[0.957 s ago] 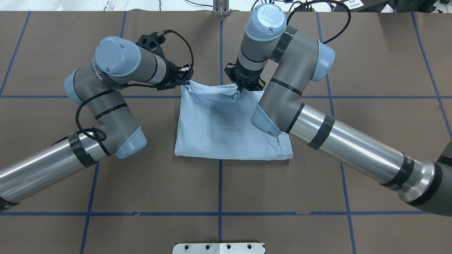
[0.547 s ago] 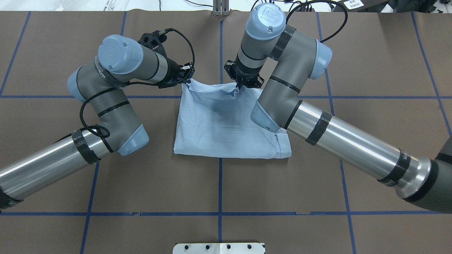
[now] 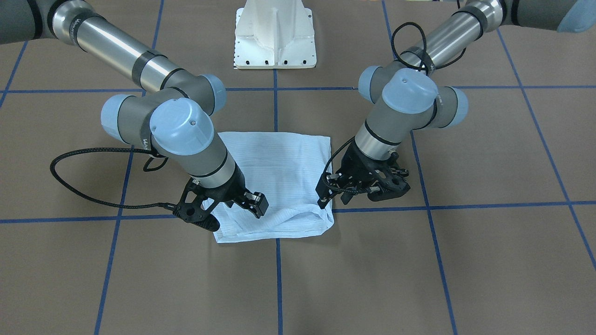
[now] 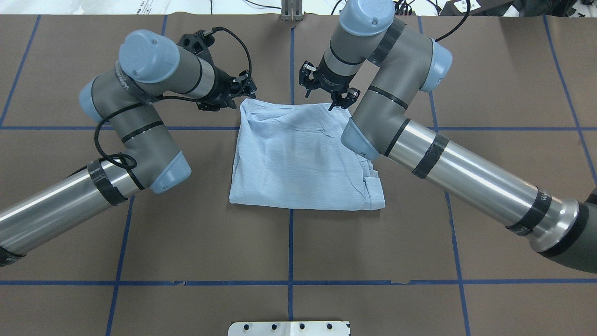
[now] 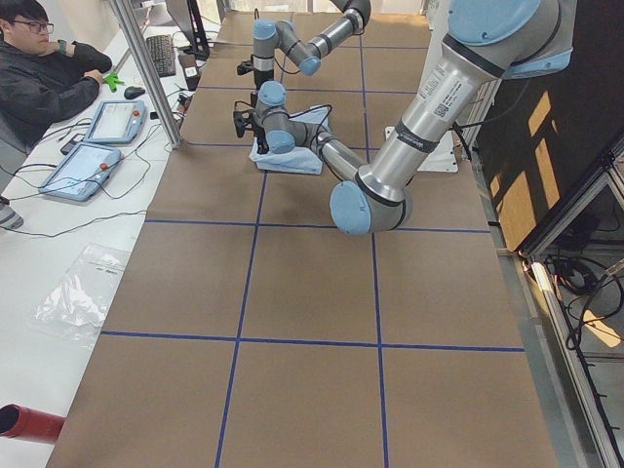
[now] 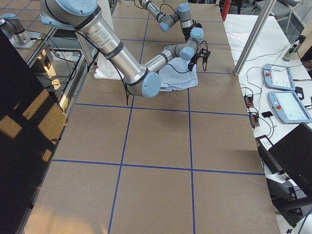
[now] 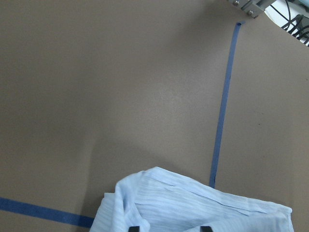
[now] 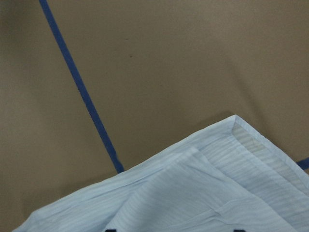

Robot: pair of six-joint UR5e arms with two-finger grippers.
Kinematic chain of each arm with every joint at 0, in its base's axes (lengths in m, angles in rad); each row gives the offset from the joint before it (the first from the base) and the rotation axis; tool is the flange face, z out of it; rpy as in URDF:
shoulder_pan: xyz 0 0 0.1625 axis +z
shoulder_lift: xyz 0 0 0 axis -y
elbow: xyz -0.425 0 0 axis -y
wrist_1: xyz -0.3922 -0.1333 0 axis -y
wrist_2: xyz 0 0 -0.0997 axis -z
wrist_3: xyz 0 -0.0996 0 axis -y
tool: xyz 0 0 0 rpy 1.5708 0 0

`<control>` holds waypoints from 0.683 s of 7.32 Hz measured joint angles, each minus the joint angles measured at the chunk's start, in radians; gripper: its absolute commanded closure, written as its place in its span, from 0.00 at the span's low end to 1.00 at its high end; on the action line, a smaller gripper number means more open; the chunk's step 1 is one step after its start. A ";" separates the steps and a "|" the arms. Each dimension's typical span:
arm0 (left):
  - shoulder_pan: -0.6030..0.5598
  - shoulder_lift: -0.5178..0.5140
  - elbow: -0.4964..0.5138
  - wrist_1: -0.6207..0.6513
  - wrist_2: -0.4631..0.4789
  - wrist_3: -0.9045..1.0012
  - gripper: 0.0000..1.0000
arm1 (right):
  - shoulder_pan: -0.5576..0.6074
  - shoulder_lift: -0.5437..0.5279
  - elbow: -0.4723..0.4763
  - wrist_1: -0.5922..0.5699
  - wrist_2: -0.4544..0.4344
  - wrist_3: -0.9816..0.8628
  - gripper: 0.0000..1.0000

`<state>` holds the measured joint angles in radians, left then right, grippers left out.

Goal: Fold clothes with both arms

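Note:
The clothes are one light blue striped shirt, folded into a rough rectangle flat on the brown table and also seen in the front view. My left gripper hovers just off the shirt's far left corner, open and empty. Its tips frame the bottom of the left wrist view above the shirt. At the far right corner, my right gripper is open too, with nothing between its fingers. In the front view the right gripper and the left gripper stand over the shirt's rumpled near edge.
Blue tape lines grid the brown table. The white pedestal base stands at the robot's side. A metal post rises at the far edge. A person sits at a side bench with teach pendants.
Both grippers have let go of the shirt's far edge and drawn back toward the far side. The lifted edge has dropped and the shirt now lies flat.

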<state>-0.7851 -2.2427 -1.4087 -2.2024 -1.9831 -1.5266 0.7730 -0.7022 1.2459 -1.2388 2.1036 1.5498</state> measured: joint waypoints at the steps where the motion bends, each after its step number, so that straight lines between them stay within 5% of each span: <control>1: -0.031 0.039 -0.036 0.005 -0.041 0.021 0.01 | -0.015 -0.002 0.003 0.009 -0.002 -0.023 0.00; 5: -0.163 0.321 -0.265 0.074 -0.084 0.389 0.01 | -0.005 -0.065 0.081 -0.081 -0.082 -0.400 0.00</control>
<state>-0.9479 -1.9221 -1.6735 -2.1282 -2.0668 -1.1375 0.7684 -0.7669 1.3267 -1.3193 2.0220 1.1500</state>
